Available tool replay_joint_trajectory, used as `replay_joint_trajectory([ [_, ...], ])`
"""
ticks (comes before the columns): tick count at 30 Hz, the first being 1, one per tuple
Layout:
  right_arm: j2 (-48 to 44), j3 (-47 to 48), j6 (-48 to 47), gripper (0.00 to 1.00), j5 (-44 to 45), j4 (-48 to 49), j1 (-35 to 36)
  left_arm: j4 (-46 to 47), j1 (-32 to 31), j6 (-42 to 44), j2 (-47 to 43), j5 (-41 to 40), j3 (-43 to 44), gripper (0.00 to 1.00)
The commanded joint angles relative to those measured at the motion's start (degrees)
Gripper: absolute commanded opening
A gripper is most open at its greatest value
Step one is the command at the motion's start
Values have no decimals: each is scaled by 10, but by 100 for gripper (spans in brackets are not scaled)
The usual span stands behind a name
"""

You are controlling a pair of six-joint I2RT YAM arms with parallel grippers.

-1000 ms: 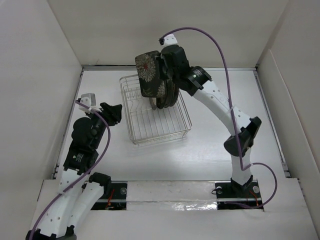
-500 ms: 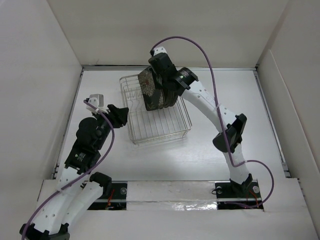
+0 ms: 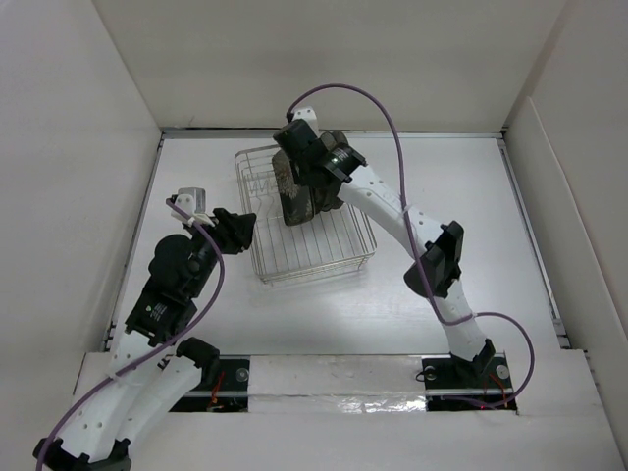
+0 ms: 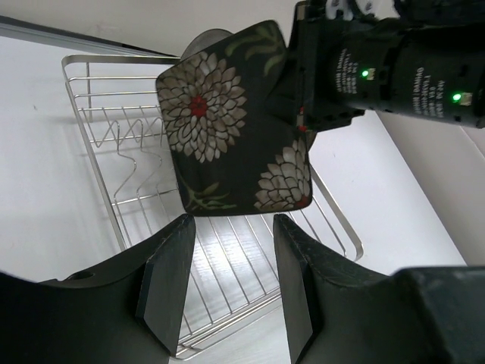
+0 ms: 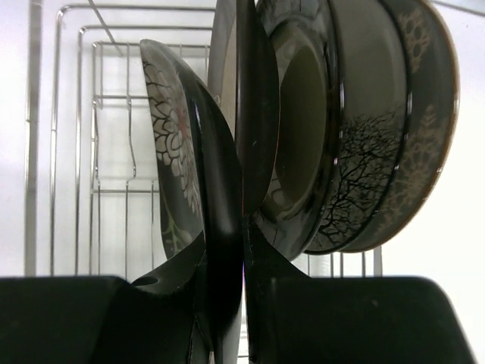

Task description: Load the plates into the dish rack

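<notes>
My right gripper [image 3: 298, 175] is shut on the top edge of the square black floral plate [image 3: 291, 204] and holds it upright inside the silver wire dish rack [image 3: 316, 257]. In the right wrist view, the gripper [image 5: 242, 303] pinches the floral plate [image 5: 178, 144] just left of several round plates standing on edge: a glossy black one [image 5: 258, 98], a beige one with tree pattern [image 5: 364, 152] and a patterned-rim one [image 5: 428, 98]. My left gripper [image 3: 241, 228] is open and empty beside the rack's left side. The left wrist view shows this gripper [image 4: 227, 288] facing the floral plate [image 4: 227, 129].
Rack prongs [image 4: 129, 144] stand free to the left of the floral plate. White walls enclose the table [image 3: 461, 196] on the far side and both flanks. The right arm's elbow [image 3: 437, 260] hangs to the right of the rack.
My right gripper has carried the floral plate down and left, from above the rack into it beside the other plates. My left gripper has edged closer to the rack.
</notes>
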Motion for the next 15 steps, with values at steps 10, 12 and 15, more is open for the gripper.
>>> replay_joint_trajectory([
  [10,-79,-76,5,0,136,174,50,9,-16,10,-6,-10,9,42],
  [12,-141,-128,-17,0,155,283,61,10,-16,9,-6,-9,9,42],
  [15,-190,-209,-60,0,200,412,84,10,-16,9,-8,-10,9,42],
])
